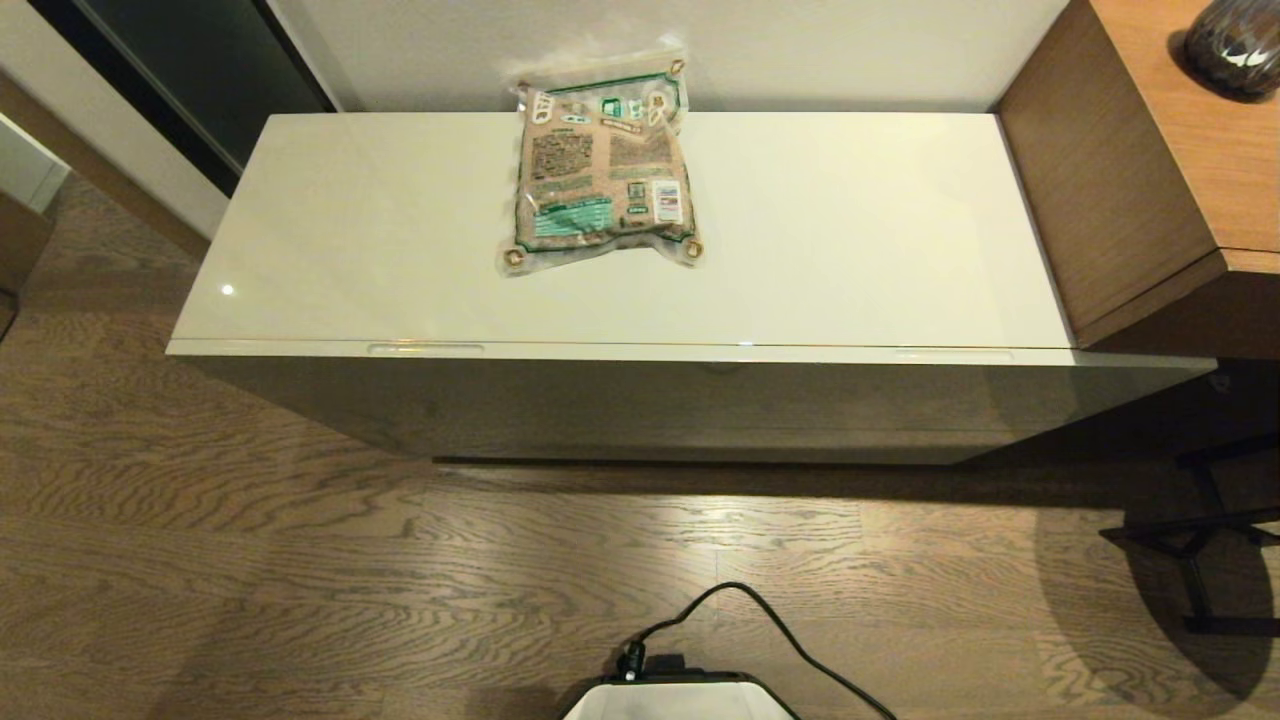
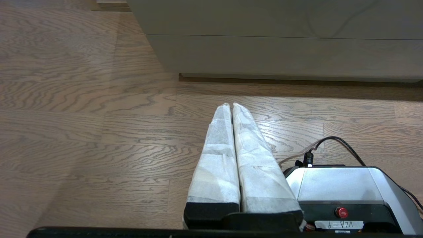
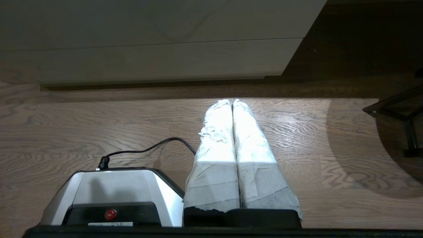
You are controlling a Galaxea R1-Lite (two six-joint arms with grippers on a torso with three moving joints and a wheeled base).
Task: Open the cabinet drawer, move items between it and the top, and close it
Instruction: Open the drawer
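Note:
The brown-and-green printed pouch (image 1: 603, 168) lies flat on the glossy cream-white top (image 1: 850, 230) of the low cabinet, near its back edge and left of centre. The cabinet drawer (image 1: 700, 352) is closed; its two handle slots show along the front rim, one at the left (image 1: 425, 349) and one at the right (image 1: 955, 353). The slippers and the tissue pack are out of view. Neither gripper shows in the head view. My left gripper (image 2: 230, 105) hangs low over the floor, shut and empty, facing the cabinet front (image 2: 281, 53). My right gripper (image 3: 231, 101) hangs likewise, shut and empty.
A brown wooden desk (image 1: 1160, 150) adjoins the cabinet's right end, with a dark vase (image 1: 1235, 45) on it. A black metal frame (image 1: 1200, 540) stands on the wooden floor at the right. My white base (image 1: 680, 700) and its black cable (image 1: 770, 620) lie in front.

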